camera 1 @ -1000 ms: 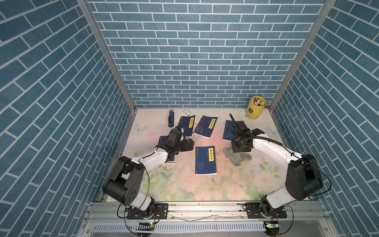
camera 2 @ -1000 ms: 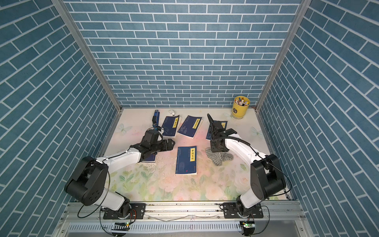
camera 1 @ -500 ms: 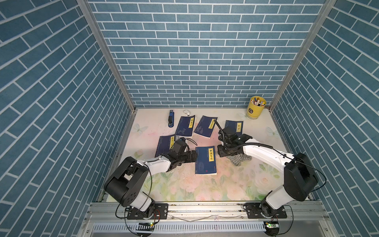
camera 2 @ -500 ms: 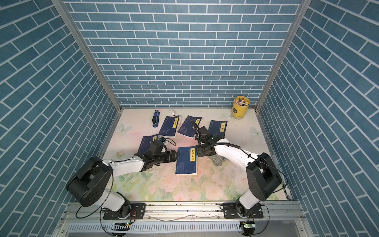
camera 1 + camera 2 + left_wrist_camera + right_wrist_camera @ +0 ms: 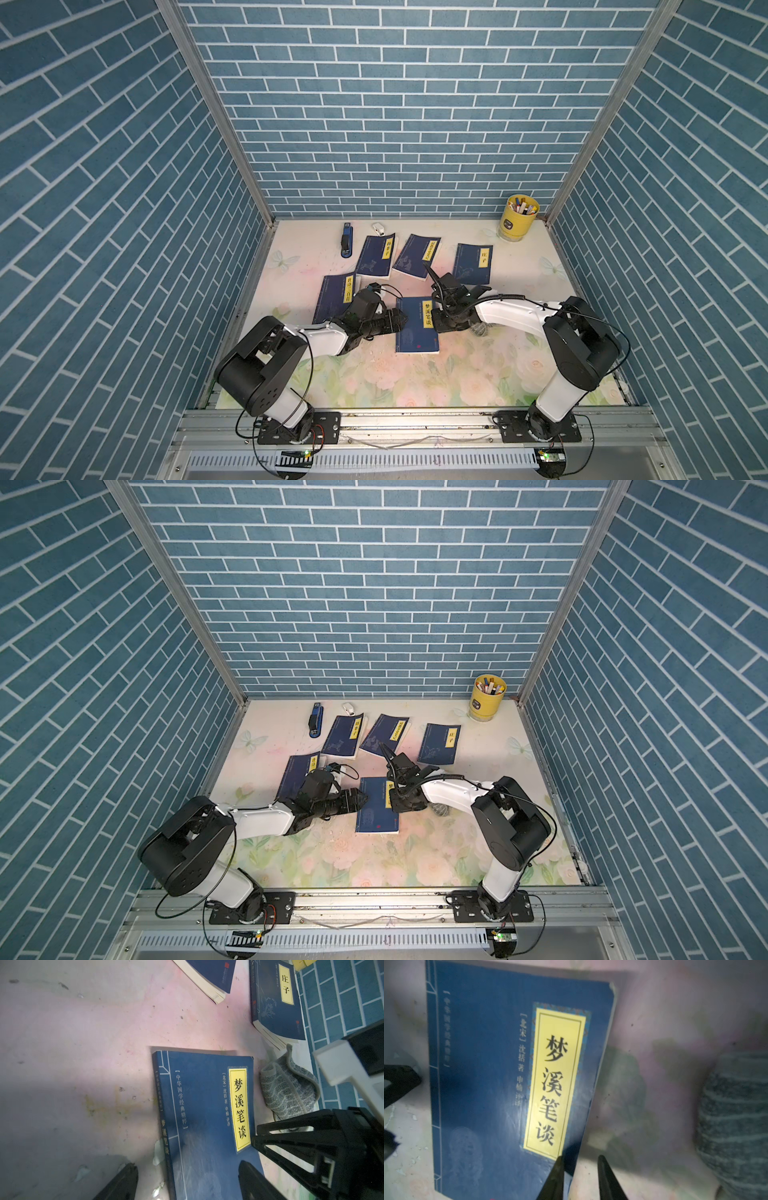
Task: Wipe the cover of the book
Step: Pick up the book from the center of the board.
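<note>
Grey cloth (image 5: 288,1088) lies beside book (image 5: 203,1105); left gripper (image 5: 188,1164) wide, right gripper (image 5: 580,1157) narrow, both empty.

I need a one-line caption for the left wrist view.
Open left tool at the spine side of the blue book; right tool at the opposite edge, grey cloth alongside.

This is a robot test room, a small box made to look a bit like a desk at home. Walls (image 5: 395,124) with a blue brick pattern stand on three sides, and a left arm (image 5: 316,338) and a right arm (image 5: 511,311) are bolted to a metal rail (image 5: 415,424) at the front. On the flowery table (image 5: 415,386) lie blue books (image 5: 415,332), a stapler (image 5: 346,245) and a yellow cup (image 5: 515,226) full of pens.
</note>
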`<state>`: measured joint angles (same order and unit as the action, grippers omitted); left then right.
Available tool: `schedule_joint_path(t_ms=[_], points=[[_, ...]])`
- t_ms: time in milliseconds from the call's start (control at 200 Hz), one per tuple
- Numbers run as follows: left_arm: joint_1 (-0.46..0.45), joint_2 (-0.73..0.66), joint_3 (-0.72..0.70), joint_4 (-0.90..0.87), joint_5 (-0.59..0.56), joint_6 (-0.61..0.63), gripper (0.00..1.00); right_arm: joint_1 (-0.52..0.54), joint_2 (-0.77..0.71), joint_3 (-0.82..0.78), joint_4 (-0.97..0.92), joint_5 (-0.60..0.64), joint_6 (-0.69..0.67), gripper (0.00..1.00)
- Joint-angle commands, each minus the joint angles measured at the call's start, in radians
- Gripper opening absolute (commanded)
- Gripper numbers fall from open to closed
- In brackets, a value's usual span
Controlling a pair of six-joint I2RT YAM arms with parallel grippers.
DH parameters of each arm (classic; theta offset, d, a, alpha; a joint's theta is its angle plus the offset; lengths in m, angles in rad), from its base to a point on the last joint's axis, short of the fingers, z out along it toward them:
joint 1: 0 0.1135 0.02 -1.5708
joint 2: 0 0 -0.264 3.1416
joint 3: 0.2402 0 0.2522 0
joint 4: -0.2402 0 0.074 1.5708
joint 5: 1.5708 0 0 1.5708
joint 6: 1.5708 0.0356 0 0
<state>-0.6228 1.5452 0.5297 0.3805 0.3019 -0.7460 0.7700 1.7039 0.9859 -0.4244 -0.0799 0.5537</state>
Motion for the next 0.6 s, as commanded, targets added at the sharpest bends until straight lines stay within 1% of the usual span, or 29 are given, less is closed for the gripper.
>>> schedule_joint_path(t_ms=[0, 80, 235, 365, 595], points=[[-0.012, 0.013, -0.045, 0.011, 0.039, -0.037, 0.78, 0.012, 0.021, -0.021, 0.020, -0.034, 0.049, 0.27], [-0.018, 0.013, -0.069, 0.023, 0.049, -0.048, 0.78, 0.014, 0.028, -0.031, 0.028, -0.038, 0.054, 0.26], [-0.019, 0.032, -0.091, 0.100, 0.093, -0.082, 0.75, 0.019, 0.059, -0.041, 0.053, -0.057, 0.061, 0.25], [-0.019, 0.065, -0.091, 0.201, 0.147, -0.126, 0.70, 0.021, 0.072, -0.048, 0.073, -0.065, 0.070, 0.24], [-0.017, 0.100, -0.084, 0.347, 0.195, -0.203, 0.63, 0.021, 0.086, -0.062, 0.121, -0.090, 0.091, 0.23]])
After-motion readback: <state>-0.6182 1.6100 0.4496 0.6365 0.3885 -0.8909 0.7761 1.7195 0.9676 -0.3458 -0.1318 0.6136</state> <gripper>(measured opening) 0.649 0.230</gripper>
